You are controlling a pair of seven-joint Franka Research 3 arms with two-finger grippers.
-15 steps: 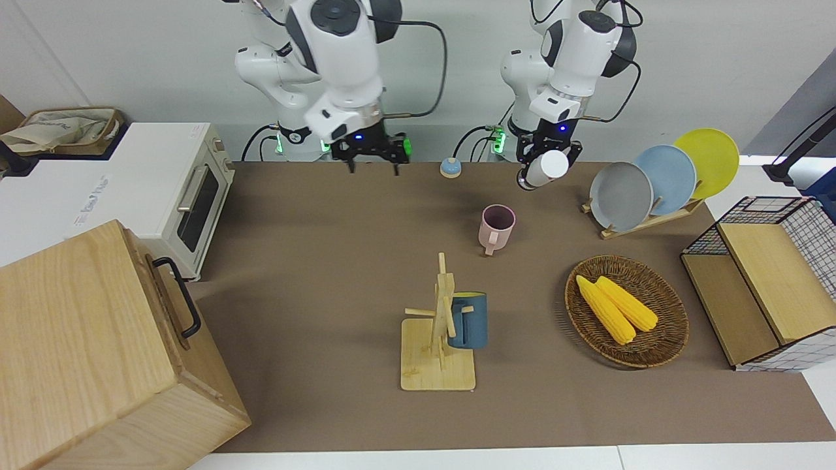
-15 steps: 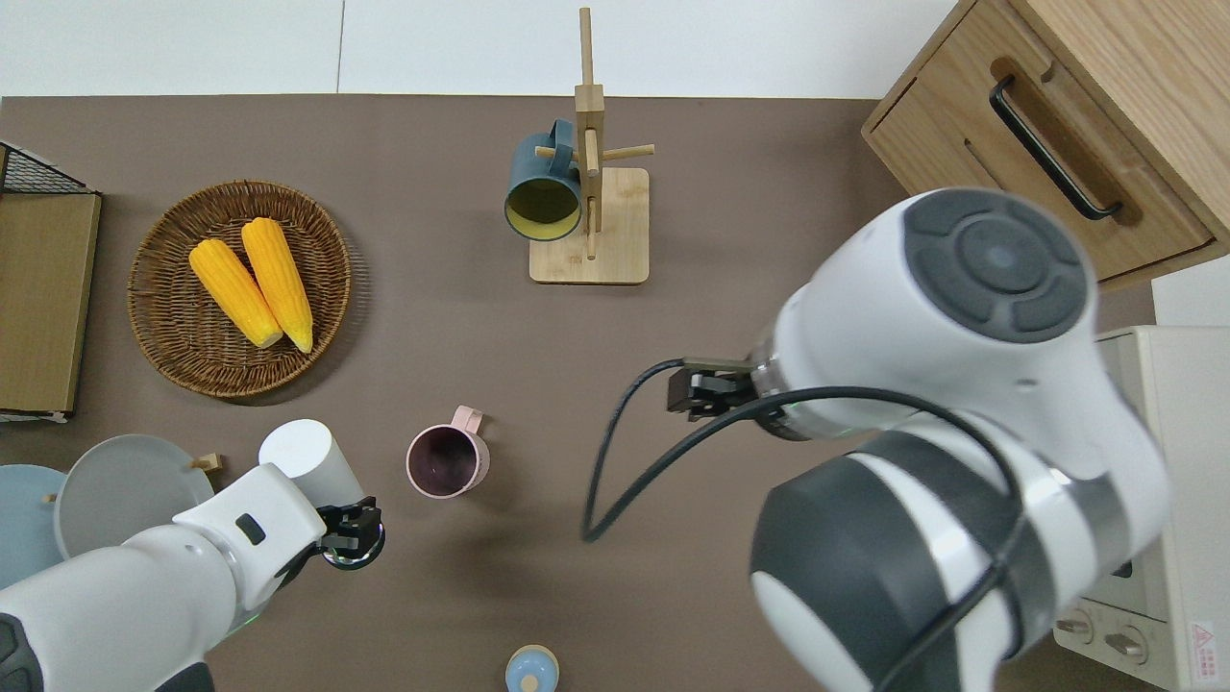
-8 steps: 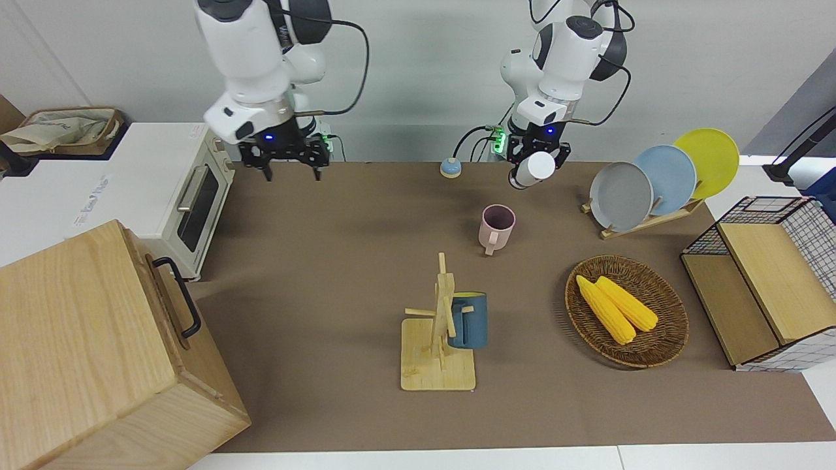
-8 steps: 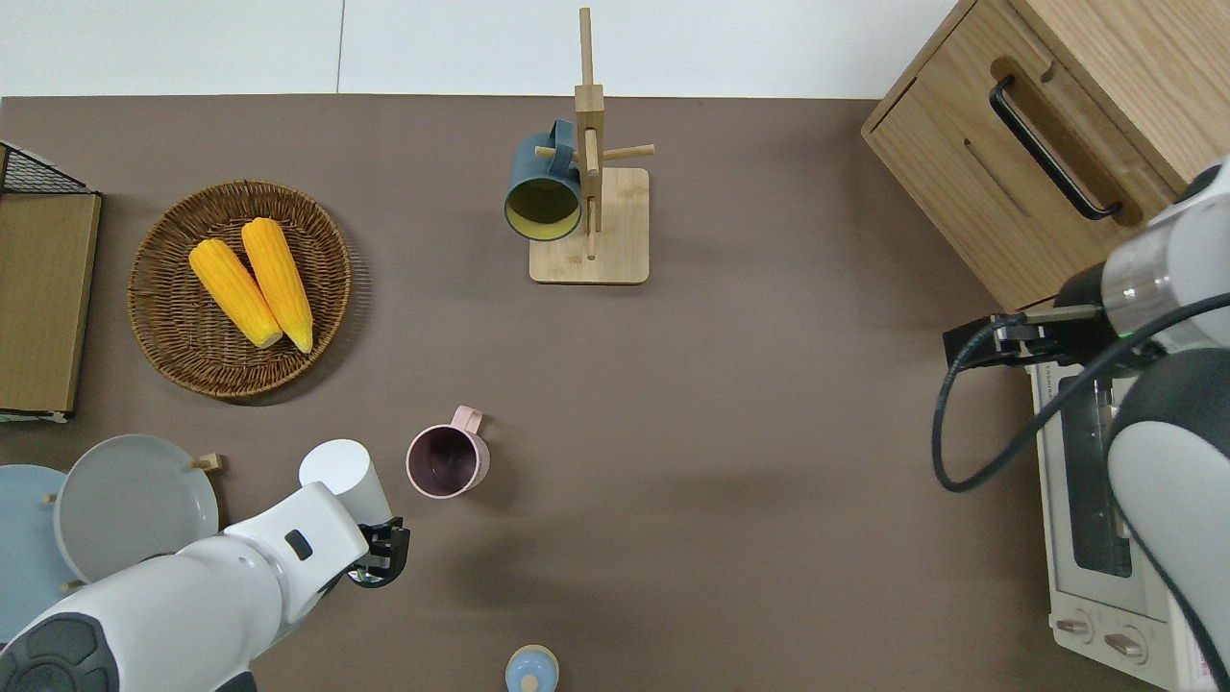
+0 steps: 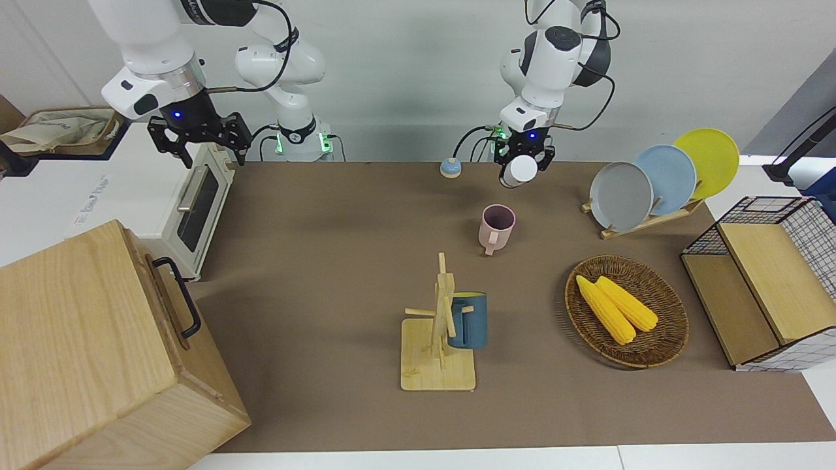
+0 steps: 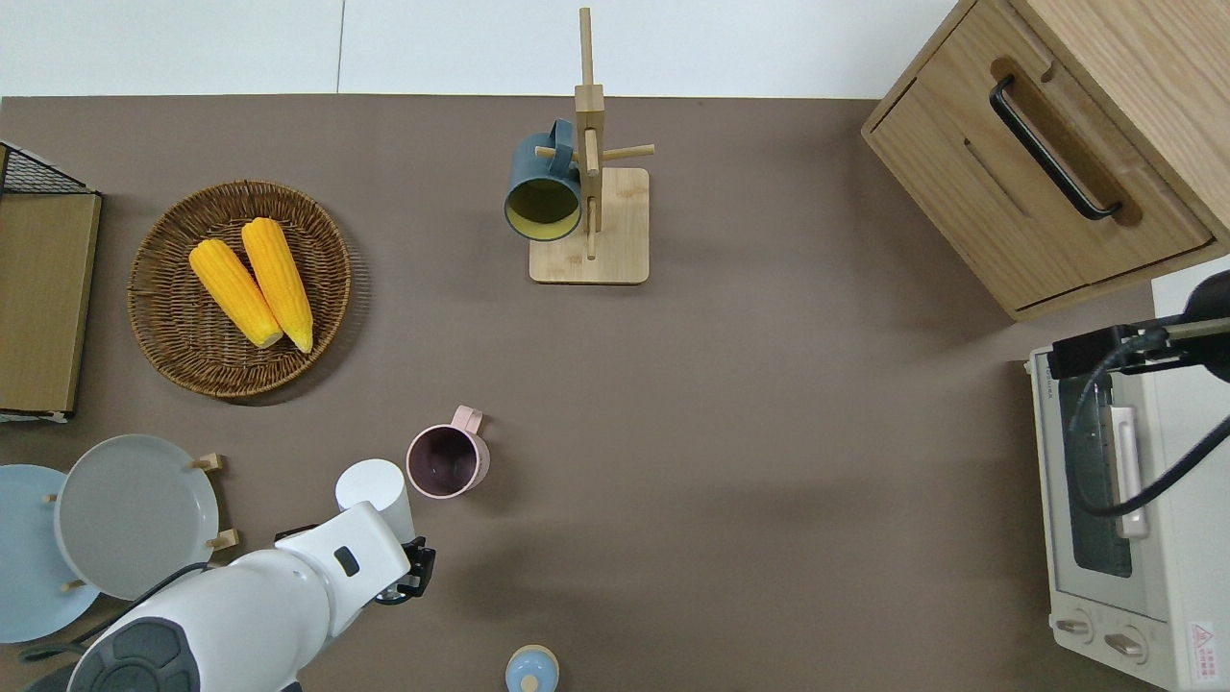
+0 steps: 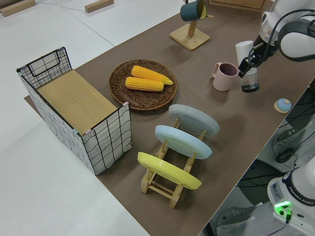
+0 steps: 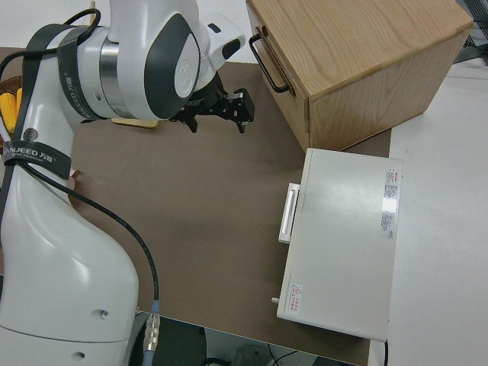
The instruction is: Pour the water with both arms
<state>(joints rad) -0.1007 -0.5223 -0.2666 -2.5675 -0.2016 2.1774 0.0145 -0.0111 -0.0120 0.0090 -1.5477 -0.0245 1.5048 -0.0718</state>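
While its fingers pinch the tall white-topped cylindrical container, the left gripper holds it tilted just beside the pink handled mug standing on the brown bench. The right gripper, fingers spread wide and empty, hangs over the bench beside the cream toaster oven. Tipping from here, I judge, could spill water short of the mug's rim or knock the mug over.
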